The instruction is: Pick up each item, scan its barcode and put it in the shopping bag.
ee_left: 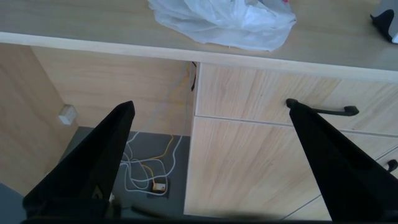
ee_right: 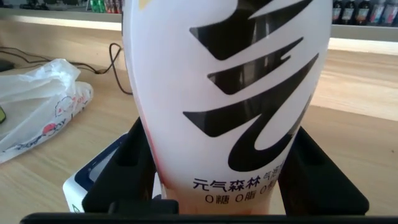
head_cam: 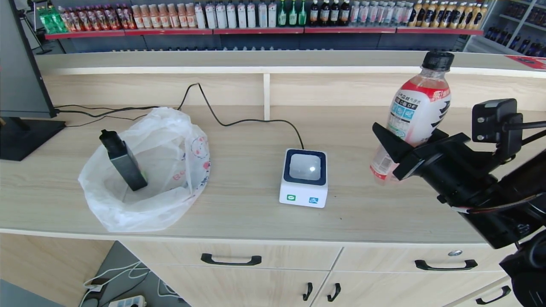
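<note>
R gripper (head_cam: 416,147) is clamped on the drink bottle (head_cam: 426,81) at the lower half of the body. The bottle is held off the counter (head_cam: 239,213), a bit tilted, cap end up, to the right of the scanner (head_cam: 304,177) and not over it yet. L gripper (ee_left: 211,107) is seen w/ fingers spread wide and nothing between them, moving below the counter edge in front of the drawers (ee_left: 261,93). The shopping bag (head_cam: 179,136) is laid open on the left of the counter, well apart from the bottle. A dark boxy item (head_cam: 123,160) is already leaned inside it.

Handling, judged: the bottle looks near full of pinkish liquid, so it's prob fairly heavy for its size, w/ weight shifting when tipped. Thin plastic wall, some give expected under squeeze. The label (head_cam: 409,113) sleeve is smooth, so slip is possible. A hold on the wide body is judged OK; a neck hold is not advised, as more swing would be had. Which face carries the barcode can't be told. For the scan it has to be turned to the scanner w/o being covered by the fingers. The bag is thin floppy film, and the mouth could be collapsed if the rim is hit.
</note>
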Available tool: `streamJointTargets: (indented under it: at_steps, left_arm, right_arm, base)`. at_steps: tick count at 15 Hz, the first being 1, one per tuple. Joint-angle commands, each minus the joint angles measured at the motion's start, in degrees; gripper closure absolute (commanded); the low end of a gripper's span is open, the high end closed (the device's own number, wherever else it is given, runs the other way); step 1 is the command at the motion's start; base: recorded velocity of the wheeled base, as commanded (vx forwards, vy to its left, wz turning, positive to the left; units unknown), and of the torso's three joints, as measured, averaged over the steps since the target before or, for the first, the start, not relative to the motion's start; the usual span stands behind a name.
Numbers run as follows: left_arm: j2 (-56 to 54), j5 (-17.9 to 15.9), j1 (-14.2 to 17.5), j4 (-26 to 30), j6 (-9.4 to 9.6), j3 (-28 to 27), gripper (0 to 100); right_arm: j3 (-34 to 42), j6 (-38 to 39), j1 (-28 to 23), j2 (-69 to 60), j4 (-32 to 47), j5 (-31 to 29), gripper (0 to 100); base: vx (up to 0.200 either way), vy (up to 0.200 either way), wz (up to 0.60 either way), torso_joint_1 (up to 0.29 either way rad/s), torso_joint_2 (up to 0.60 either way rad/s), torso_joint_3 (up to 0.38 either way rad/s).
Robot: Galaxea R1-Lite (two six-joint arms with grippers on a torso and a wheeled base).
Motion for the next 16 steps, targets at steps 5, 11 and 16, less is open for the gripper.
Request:
streamJointTargets:
  at_steps: [5,11,16]
  left_arm:
    - [0.1,0.0,0.0,0.0,0.04,0.0,0]
    - [0.1,0.0,0.0,0.0,-0.04,0.0,0]
    - [0.0,0.0,0.0,0.0,-0.04,0.0,0]
  right_arm:
    - [1.2,-0.2,-0.1,-1.0,-0.1,0.0,100]
    - [1.2,-0.2,-0.1,-1.1,-0.1,0.0,100]
    - [1.2,-0.2,0.0,-1.5,-0.1,0.0,100]
  base:
    - [-0.16,0.0,0.0,0.0,0.0,0.002]
    - [0.0,0.067,0.0,-0.002,0.0,0.003]
    - [0.0,0.2,0.0,0.008,0.0,0.002]
